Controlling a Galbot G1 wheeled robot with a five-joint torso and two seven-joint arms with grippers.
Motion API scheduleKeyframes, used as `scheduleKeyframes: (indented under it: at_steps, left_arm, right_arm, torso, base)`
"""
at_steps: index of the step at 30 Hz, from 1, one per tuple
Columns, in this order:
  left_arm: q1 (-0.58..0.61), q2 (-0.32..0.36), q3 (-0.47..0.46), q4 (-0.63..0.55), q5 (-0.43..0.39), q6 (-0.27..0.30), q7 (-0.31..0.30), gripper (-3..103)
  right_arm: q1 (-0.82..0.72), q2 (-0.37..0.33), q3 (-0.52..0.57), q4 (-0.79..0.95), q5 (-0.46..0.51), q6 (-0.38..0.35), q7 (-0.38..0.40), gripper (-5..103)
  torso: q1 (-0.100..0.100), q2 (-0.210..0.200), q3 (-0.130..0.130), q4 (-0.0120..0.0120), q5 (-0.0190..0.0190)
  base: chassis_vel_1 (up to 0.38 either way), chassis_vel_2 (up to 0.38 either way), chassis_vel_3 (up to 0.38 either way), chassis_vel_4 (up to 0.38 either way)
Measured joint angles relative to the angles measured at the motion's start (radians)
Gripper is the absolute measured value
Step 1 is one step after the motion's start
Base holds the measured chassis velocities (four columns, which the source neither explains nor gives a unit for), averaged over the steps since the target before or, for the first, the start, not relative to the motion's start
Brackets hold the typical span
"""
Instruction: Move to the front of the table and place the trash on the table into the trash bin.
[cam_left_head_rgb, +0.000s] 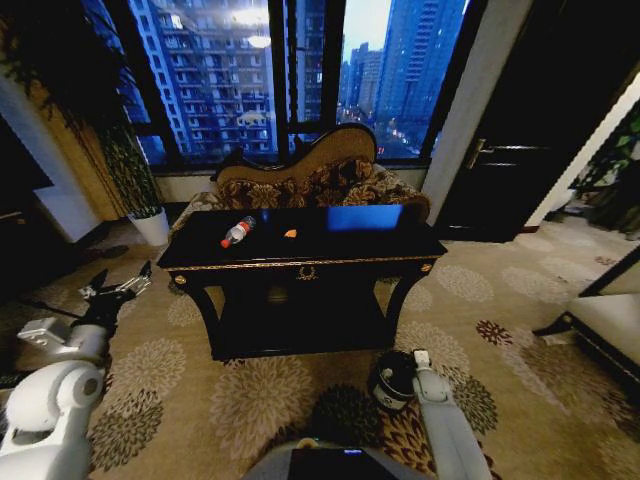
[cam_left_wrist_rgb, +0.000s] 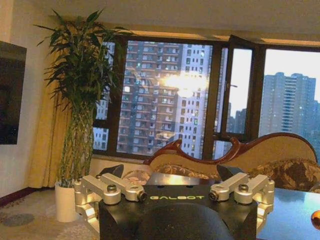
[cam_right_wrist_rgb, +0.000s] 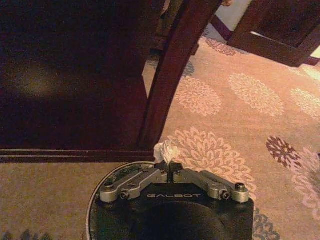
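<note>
The black table (cam_left_head_rgb: 300, 262) stands ahead, with a clear bottle with a red cap (cam_left_head_rgb: 238, 231) and an orange scrap (cam_left_head_rgb: 290, 233) on its glossy top. The black trash bin (cam_left_head_rgb: 388, 380) sits on the carpet by the table's front right leg. My right gripper (cam_left_head_rgb: 421, 358) hangs over the bin's rim (cam_right_wrist_rgb: 92, 200). In the right wrist view this gripper (cam_right_wrist_rgb: 167, 163) is shut on a small white crumpled bit (cam_right_wrist_rgb: 167, 149). My left gripper (cam_left_head_rgb: 115, 290) is open and empty, raised at the left, short of the table. Its spread fingers (cam_left_wrist_rgb: 112, 170) face the table's left end.
A brown floral sofa (cam_left_head_rgb: 310, 180) stands behind the table under the windows. A tall plant in a white pot (cam_left_head_rgb: 150, 225) is at the back left. A dark door (cam_left_head_rgb: 520, 150) is at the right, and a white seat edge (cam_left_head_rgb: 610, 320) at the far right. Patterned carpet surrounds the table.
</note>
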Motion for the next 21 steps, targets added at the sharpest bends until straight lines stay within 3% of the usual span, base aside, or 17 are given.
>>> scheduleKeyframes:
  at_steps: [1, 2, 4, 5, 7, 8, 9, 10, 14, 15, 16, 17, 19, 20, 21]
  left_arm:
    - [0.0, 0.0, 0.0, 0.0, 0.0, 0.0, 0.0, 100]
    - [0.001, 0.0, -0.003, 0.0, 0.0, 0.0, 0.0, 100]
    - [0.001, 0.0, -0.004, -0.001, 0.0, 0.0, 0.0, 100]
    - [0.002, 0.001, -0.006, -0.002, 0.0, 0.0, 0.0, 100]
    - [0.002, 0.001, -0.006, -0.002, 0.0, 0.0, 0.0, 100]
    - [0.002, 0.0, -0.006, -0.003, 0.0, 0.0, 0.0, 100]
    - [0.002, 0.0, -0.006, -0.003, 0.0, 0.0, 0.0, 100]
    - [0.002, -0.002, -0.005, -0.005, 0.0, -0.001, 0.0, 100]
    - [0.002, -0.003, -0.003, -0.009, 0.0, -0.001, 0.0, 100]
    - [0.001, -0.002, -0.003, -0.009, 0.0, 0.0, 0.0, 100]
    - [0.001, -0.002, -0.003, -0.01, 0.0, 0.0, 0.0, 100]
    - [0.0, -0.002, -0.003, -0.01, 0.0, 0.0, 0.0, 100]
    - [0.0, -0.001, -0.004, -0.01, 0.0, 0.0, 0.0, 100]
    - [-0.001, -0.001, -0.005, -0.01, 0.0, 0.0, 0.0, 100]
    - [0.0, -0.001, -0.005, -0.01, 0.0, 0.001, 0.0, 100]
  right_arm:
    - [-0.001, 0.0, -0.004, 0.0, -0.001, 0.0, 0.0, -2]
    - [-0.005, 0.0, -0.009, 0.004, -0.005, -0.001, 0.0, 4]
    - [-0.007, 0.001, -0.01, 0.014, -0.007, -0.002, 0.0, 4]
    - [-0.011, 0.003, -0.009, 0.03, -0.007, -0.003, 0.0, 14]
    - [-0.015, 0.004, -0.008, 0.041, -0.008, -0.004, 0.0, 14]
    - [-0.017, 0.004, -0.008, 0.048, -0.008, -0.005, 0.0, 25]
    - [-0.019, 0.004, -0.008, 0.054, -0.008, -0.006, 0.0, 25]
    - [-0.021, 0.005, -0.007, 0.061, -0.008, -0.007, 0.0, 35]
    - [-0.021, 0.006, -0.007, 0.066, -0.008, -0.007, 0.0, 35]
    - [-0.021, 0.006, -0.007, 0.068, -0.008, -0.007, 0.0, 46]
    - [-0.022, 0.006, -0.007, 0.07, -0.008, -0.007, 0.0, 46]
    - [-0.023, 0.006, -0.007, 0.071, -0.008, -0.006, 0.0, 57]
    - [-0.025, 0.007, -0.008, 0.08, -0.002, 0.007, 0.0, 57]
    - [-0.029, 0.008, -0.008, 0.092, 0.014, 0.02, 0.0, 68]
    - [-0.035, 0.009, -0.01, 0.118, 0.046, 0.032, 0.0, 68]
  torso:
    - [0.0, 0.0, 0.0, -0.0001, 0.0]
    - [0.0, 0.0, 0.0, -0.0003, 0.0]
    - [0.0, 0.0, 0.0, -0.0003, 0.0]
    - [0.0, 0.0, 0.0, -0.0002, 0.0]
    - [0.0, 0.0, 0.0, -0.0001, 0.0]
    - [0.0, 0.0, 0.0, -0.0001, 0.0]
    - [0.0, 0.0, 0.0, -0.0002, 0.0]
    - [0.0, 0.0, 0.0, -0.0002, -0.0001]
    - [0.0, 0.0, 0.0, -0.0001, 0.0]
    - [0.0, 0.0, 0.0, -0.0002, 0.0]
    - [0.0, 0.0, 0.0, -0.0002, 0.0]
    - [0.0, 0.0, 0.0, -0.0002, 0.0]
    - [0.0, 0.0, 0.0, -0.0002, 0.0001]
    - [0.0, 0.0, 0.0, -0.0002, 0.0001]
    - [0.0, 0.0, 0.0, -0.0002, 0.0001]
  base:
    - [0.0, 0.0, 0.0, 0.0]
    - [0.0, 0.0, 0.0, 0.0]
    - [0.0, 0.0, 0.0, 0.0]
    - [0.0, 0.0, 0.0, 0.0]
    - [0.0, 0.0, 0.0, 0.0]
    - [0.0, 0.0, 0.0, 0.0]
    - [0.0, 0.0, 0.0, 0.0]
    - [0.0, 0.0, 0.0, 0.0]
    - [0.0, 0.0, 0.0, 0.0]
    - [0.0, 0.0, 0.0, 0.0]
    - [0.0, 0.0, 0.0, 0.0]
    - [0.0, 0.0, 0.0, 0.0]
    - [0.0, 0.0, 0.0, 0.0]
    - [0.0, 0.0, 0.0, 0.0]
    - [0.0, 0.0, 0.0, 0.0]
